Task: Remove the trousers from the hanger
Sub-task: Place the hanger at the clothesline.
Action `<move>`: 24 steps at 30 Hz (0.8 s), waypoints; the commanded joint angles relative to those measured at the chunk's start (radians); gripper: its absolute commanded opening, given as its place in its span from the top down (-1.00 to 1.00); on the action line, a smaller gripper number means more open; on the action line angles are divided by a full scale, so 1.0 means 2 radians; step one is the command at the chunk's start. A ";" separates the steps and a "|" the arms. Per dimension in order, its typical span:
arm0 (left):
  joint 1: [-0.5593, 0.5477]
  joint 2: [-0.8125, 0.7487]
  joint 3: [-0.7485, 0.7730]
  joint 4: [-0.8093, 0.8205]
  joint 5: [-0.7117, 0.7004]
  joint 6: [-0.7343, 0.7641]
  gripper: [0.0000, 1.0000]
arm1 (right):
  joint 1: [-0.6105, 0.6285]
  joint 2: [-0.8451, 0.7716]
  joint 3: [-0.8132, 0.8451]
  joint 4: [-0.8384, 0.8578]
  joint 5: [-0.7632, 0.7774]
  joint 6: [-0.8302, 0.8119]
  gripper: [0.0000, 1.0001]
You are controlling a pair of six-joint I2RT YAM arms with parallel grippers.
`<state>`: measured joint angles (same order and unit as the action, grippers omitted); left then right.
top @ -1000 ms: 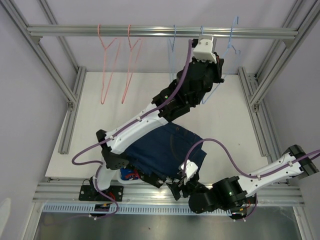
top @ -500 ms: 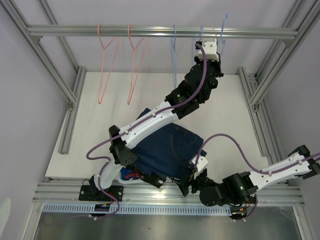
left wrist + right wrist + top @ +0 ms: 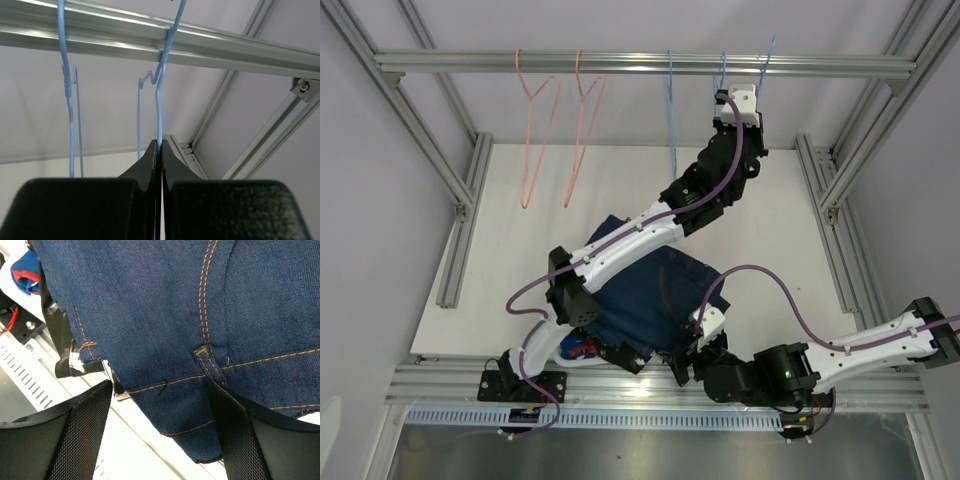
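Observation:
The dark blue denim trousers (image 3: 650, 295) lie flat on the white table on top of a pile. A blue and red garment (image 3: 578, 347) peeks out at the pile's near left. My left gripper (image 3: 748, 112) is raised to the top rail (image 3: 620, 64). It is shut on the wire of a bare blue hanger (image 3: 159, 100), whose hook reaches over the rail (image 3: 235, 52). My right gripper (image 3: 160, 390) stands open just above the denim's near hem (image 3: 165, 315), one finger on each side. The blue and red cloth (image 3: 24, 277) shows at the upper left of that view.
Two bare pink hangers (image 3: 535, 120) (image 3: 582, 120) and two more blue ones (image 3: 672, 110) (image 3: 724, 70) hang from the rail. Aluminium frame posts (image 3: 460, 190) flank the table. The slotted front rail (image 3: 620, 415) runs under the right gripper (image 3: 685, 358).
The left arm has swung the blue hanger down and to the left against the rail, and the hanger now hangs straighter. The right gripper has shifted slightly along the denim's near edge, still open.

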<state>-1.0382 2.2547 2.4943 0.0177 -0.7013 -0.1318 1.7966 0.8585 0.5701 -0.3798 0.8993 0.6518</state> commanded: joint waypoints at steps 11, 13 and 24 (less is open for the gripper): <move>0.011 -0.007 -0.047 0.017 -0.009 -0.038 0.99 | -0.009 -0.014 -0.018 -0.011 -0.029 0.028 -0.61; 0.007 -0.014 -0.072 0.023 -0.010 -0.036 0.99 | -0.009 -0.013 -0.019 -0.010 -0.030 0.029 -0.61; -0.015 -0.024 -0.097 0.050 -0.021 0.005 0.49 | 0.000 -0.008 -0.018 -0.018 -0.026 0.044 -0.61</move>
<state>-1.0382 2.2631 2.3310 0.0940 -0.7296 -0.1555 1.7878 0.8257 0.5537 -0.3702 0.8787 0.6811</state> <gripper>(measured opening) 0.208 0.806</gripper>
